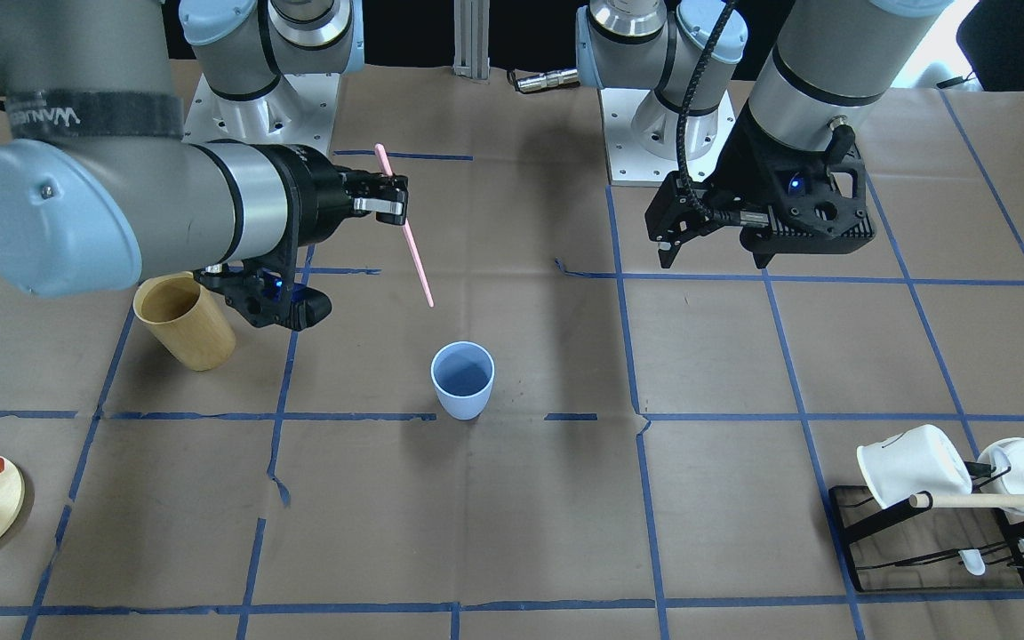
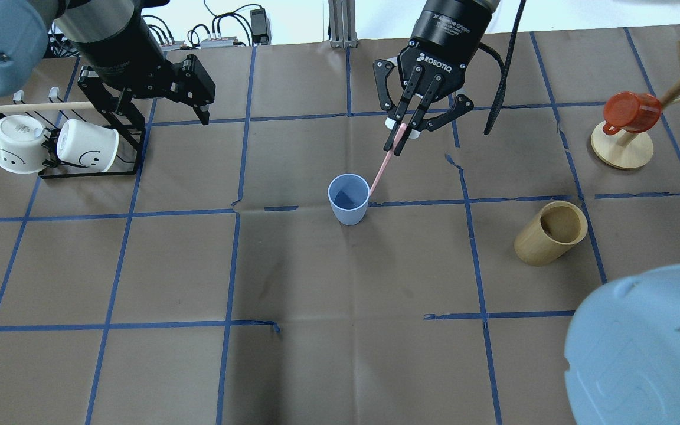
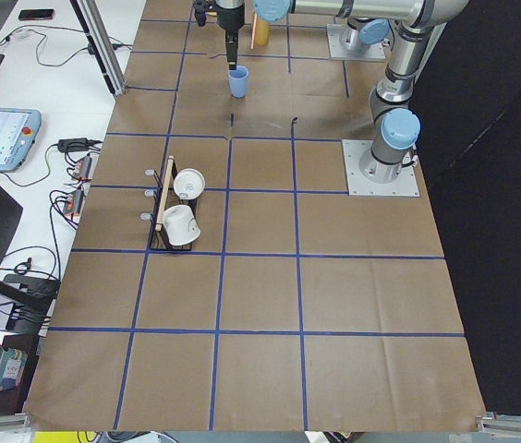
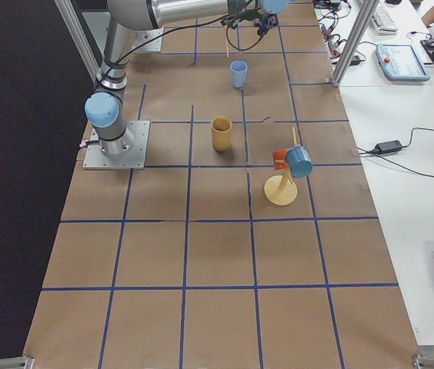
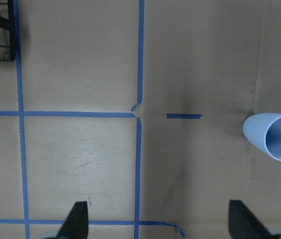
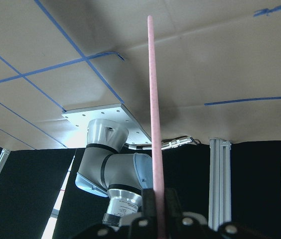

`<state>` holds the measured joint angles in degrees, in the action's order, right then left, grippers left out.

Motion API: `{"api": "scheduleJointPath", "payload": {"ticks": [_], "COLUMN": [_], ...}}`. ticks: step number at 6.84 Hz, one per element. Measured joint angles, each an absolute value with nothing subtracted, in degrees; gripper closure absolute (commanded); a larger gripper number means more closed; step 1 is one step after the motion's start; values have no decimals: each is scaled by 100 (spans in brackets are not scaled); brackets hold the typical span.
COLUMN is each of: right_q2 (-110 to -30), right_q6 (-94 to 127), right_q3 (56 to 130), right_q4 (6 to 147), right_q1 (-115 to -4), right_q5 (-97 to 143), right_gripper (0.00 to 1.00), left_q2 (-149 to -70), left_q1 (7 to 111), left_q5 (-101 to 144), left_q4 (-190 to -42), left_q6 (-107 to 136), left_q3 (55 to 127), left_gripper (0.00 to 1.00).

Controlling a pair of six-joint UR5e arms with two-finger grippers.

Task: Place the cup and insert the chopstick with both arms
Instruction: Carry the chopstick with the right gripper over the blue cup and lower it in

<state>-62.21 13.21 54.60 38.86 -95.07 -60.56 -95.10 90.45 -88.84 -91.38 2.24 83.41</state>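
Right gripper: pinching the pink chopstick near its upper end. The stick hangs tilted, its lower tip near the rim of the blue cup and not yet inside. The cup stands upright on the table. Left gripper: spread, empty, well apart from the cup. Recommendation: centre the tip over the mouth, lower slowly, and release only once it is inside.

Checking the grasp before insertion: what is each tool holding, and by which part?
The right tool grips the pink chopstick in its upper third, leaving the lower tip free. The left tool is open and holds nothing.
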Motion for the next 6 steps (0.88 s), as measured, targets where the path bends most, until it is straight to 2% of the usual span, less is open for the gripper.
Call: {"api": "scheduleJointPath", "payload": {"ticks": [2, 6], "right_q2": [-5827, -5515], "right_q6": [1327, 1271], "right_q3": [4938, 4824], "right_q4": [3797, 3791], "right_q1": [-9516, -9621], "right_q5": [-6012, -5990], "right_gripper": [90, 90], "left_q2": [-9510, -9510], "left_q1": [9051, 9053], "left_q5": [-8882, -8887], "left_q4": [-9133, -9132], "left_q6": [235, 237], "left_q3": [8341, 8341], "left_gripper": [0, 0]}}
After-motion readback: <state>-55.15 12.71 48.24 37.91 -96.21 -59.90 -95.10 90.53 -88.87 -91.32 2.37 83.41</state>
